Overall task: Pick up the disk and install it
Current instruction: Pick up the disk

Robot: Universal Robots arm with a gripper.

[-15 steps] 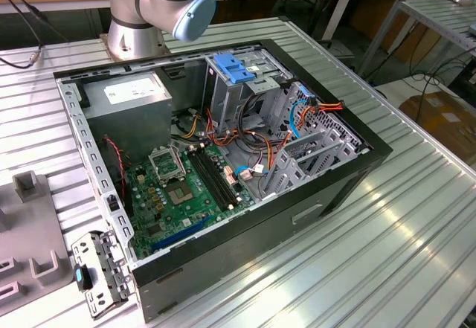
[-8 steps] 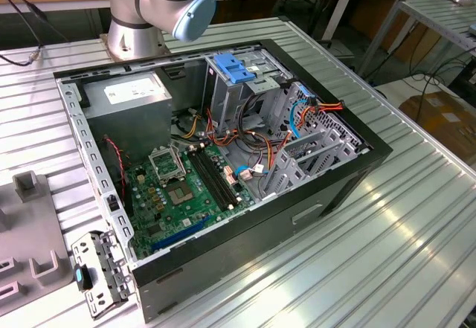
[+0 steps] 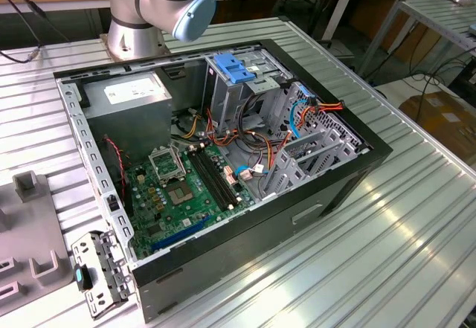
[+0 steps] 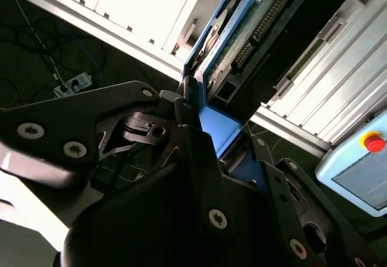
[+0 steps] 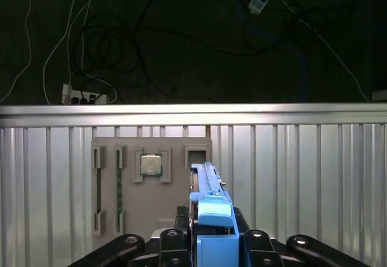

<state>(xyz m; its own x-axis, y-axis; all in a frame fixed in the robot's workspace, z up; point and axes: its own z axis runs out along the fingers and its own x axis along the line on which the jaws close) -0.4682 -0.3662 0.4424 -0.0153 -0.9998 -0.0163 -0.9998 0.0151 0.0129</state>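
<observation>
My gripper is shut on the disk, whose blue plastic carrier stands edge-up between the black fingers. In the second wrist view the disk shows its green circuit-board side and blue carrier rim, clamped in the gripper. It is held in the air above the ribbed metal table, beside a grey fixture plate. The open computer case lies on the table in the exterior view, with a tall metal bay topped by a blue latch and an empty grey drive cage.
The arm's base stands behind the case. A grey power-supply box and the green motherboard lie inside, with orange and blue cables around. The fixture plate carries a processor chip. A light blue pendant with a red button lies off the table.
</observation>
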